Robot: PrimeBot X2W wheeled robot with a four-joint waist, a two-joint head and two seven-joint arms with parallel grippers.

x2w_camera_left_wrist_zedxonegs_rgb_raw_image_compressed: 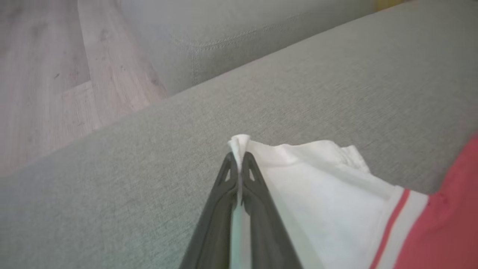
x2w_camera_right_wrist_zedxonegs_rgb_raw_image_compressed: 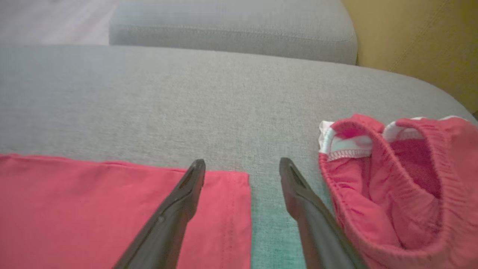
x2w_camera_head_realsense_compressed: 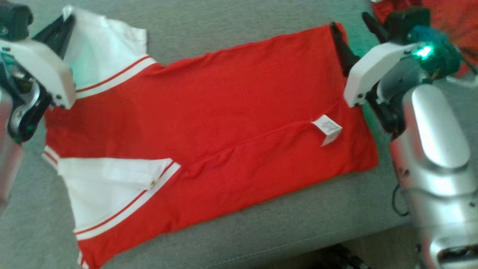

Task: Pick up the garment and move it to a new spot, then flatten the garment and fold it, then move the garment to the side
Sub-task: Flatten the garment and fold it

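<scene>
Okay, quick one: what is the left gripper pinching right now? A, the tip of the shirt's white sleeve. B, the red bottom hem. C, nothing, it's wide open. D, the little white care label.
A: in the left wrist view the left gripper is closed with a bunched tip of the white sleeve poking out between its fingers, at the far corner of the shirt.
</scene>
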